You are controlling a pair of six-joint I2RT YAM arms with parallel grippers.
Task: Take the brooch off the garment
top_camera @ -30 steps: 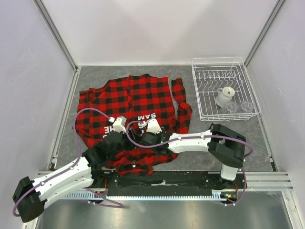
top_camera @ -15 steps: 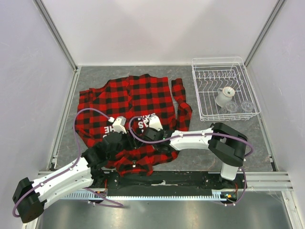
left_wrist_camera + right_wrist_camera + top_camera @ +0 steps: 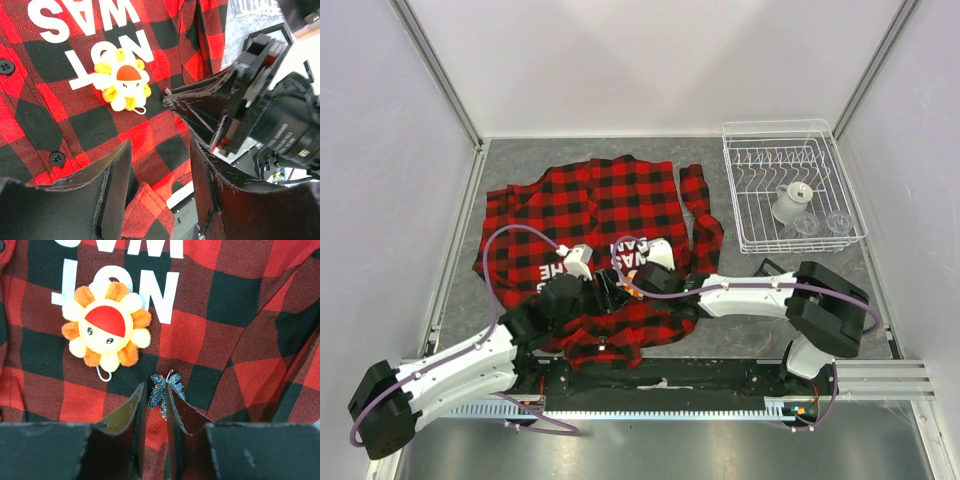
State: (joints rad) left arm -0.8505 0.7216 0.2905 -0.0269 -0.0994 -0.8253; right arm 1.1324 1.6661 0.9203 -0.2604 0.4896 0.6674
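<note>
The red-and-black plaid flannel shirt should be pressed flat by the left gripper, whose jaws are spread low over it, so that the small yellow-and-orange flower brooch, pinned at the white letters, can be pulled off cleanly. Just beside it the right gripper is held low, pinching a small glittery blue-green piece.

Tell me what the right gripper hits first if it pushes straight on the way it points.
Probably the small glittery bit sitting at the right gripper's tips, then the garment's plaid cloth. The brooch lies left of that line; depth is unclear.
</note>
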